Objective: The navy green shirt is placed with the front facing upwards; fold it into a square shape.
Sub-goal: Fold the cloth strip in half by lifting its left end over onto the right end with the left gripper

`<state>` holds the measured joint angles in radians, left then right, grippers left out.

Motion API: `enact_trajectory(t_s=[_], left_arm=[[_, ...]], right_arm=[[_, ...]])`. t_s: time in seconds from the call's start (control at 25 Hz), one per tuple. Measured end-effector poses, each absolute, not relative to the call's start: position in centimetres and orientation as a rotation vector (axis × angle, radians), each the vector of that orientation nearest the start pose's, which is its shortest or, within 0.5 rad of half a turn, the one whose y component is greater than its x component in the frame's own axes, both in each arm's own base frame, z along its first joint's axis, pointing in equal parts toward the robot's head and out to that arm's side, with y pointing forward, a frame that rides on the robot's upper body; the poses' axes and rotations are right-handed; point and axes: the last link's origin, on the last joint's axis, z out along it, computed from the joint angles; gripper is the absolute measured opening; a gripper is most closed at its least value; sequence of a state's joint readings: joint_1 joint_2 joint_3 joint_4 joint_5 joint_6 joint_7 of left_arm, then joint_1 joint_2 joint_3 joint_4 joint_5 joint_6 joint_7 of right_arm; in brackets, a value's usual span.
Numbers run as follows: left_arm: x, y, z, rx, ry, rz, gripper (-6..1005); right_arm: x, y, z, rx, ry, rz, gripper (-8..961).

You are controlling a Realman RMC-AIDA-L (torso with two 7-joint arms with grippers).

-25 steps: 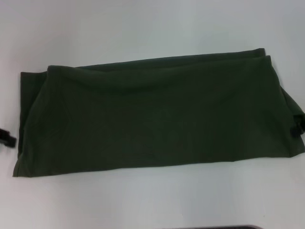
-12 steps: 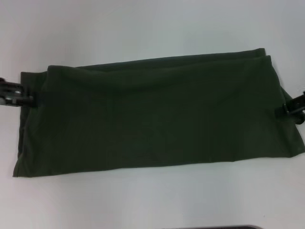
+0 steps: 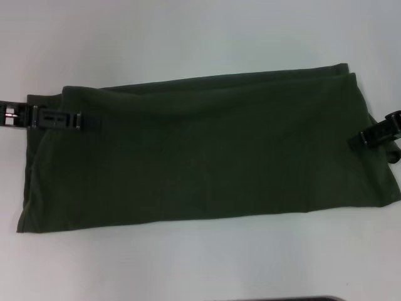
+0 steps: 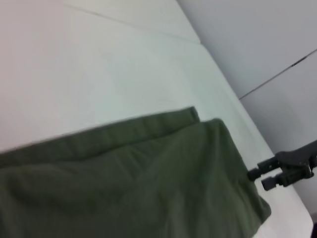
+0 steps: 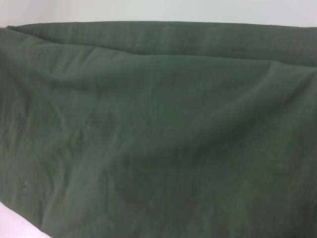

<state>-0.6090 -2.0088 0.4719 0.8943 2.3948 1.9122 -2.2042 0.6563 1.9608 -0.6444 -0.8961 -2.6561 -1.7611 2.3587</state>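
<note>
The navy green shirt (image 3: 207, 150) lies flat on the white table as a long folded band, plain green side up. No lettering shows. My left gripper (image 3: 76, 120) reaches in from the left, well above the band's far left corner. At the band's right end, my right gripper (image 3: 356, 141) pokes in over the edge. In the left wrist view that right gripper (image 4: 258, 178) shows two fingertips standing apart, with nothing between them, just beyond the shirt (image 4: 148, 188). Green cloth (image 5: 158, 139) fills the right wrist view.
The white table (image 3: 200, 37) extends around the shirt on all sides. A dark edge (image 3: 282, 299) shows at the bottom of the head view. A grey wall (image 4: 257, 39) rises behind the table in the left wrist view.
My left gripper has come in from the left edge, moving farther back and then over the shirt's far left corner. The right gripper has crept inward over the right end. The shirt lies unchanged.
</note>
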Motion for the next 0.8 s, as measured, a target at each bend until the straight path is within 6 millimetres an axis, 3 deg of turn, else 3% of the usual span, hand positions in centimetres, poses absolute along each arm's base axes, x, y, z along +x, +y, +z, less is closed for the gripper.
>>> enact_trajectory(t_s=[0.28,0.48,0.8], left_arm=[[-27.2,32.0,6.6,-2.579,-1.804,-0.328,687],[-29.9,33.1,7.4,-2.299,-1.941,-0.087,707],[-31.0,33.7,8.4,-2.096,-2.068,-0.081,706]], right_arm=[[28.7,34.3,7.3,-2.433,1.676,-0.151,685],[27.9,34.7,7.2,-2.456,1.66,-0.11,683],[27.7,34.7,6.6,-2.472,1.659,-0.098,683]])
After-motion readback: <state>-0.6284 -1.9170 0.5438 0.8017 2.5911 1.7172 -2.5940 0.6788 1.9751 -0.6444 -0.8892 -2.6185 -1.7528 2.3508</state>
